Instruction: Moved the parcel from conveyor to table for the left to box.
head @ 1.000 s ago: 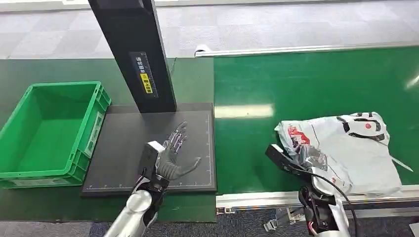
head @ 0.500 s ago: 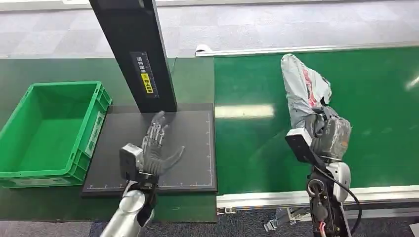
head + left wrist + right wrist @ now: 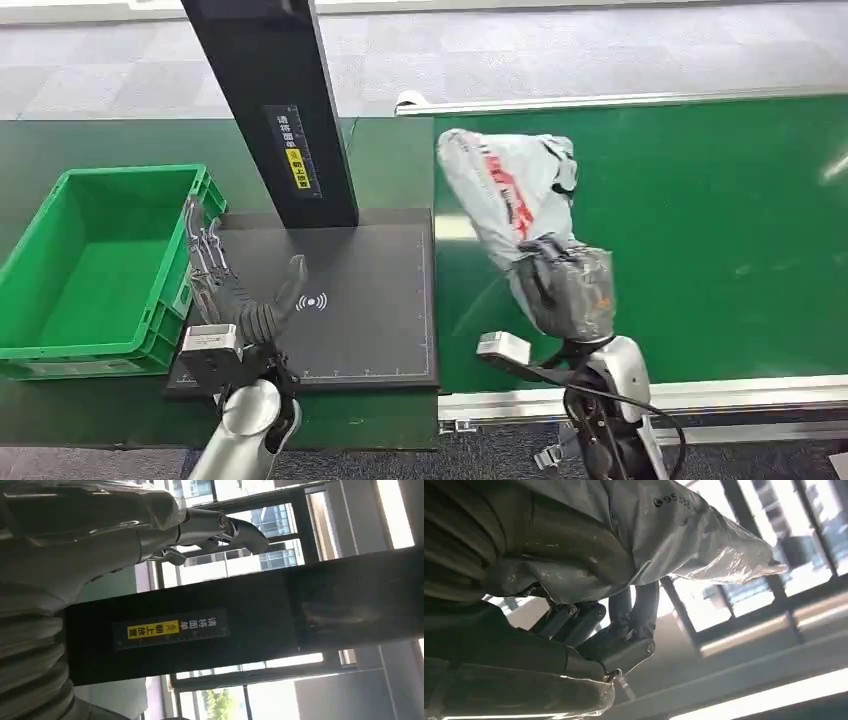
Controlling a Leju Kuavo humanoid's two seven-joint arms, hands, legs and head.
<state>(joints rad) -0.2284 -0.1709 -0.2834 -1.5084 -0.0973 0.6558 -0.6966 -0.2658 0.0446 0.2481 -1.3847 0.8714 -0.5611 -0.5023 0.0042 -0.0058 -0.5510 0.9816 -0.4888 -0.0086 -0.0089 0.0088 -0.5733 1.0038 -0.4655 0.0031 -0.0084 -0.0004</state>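
The right hand point(image 3: 562, 290) is squeezing the white parcel point(image 3: 510, 195) up in the air over the green belt point(image 3: 700, 230), not yet on the black table point(image 3: 380, 300) (about halfway), where the left hand point(image 3: 232, 290) waits with fingers spread.

Parcel point(image 3: 510, 190), upper centre: crinkled, slightly glossy white plastic film with red print. Conveyor point(image 3: 700, 220), right: smooth green belt with sheen, metal edge rail. Crate point(image 3: 60, 345), left: moulded green plastic. Pad point(image 3: 370, 300), centre: matt black. Right hand point(image 3: 565, 290): under clear wrinkled film
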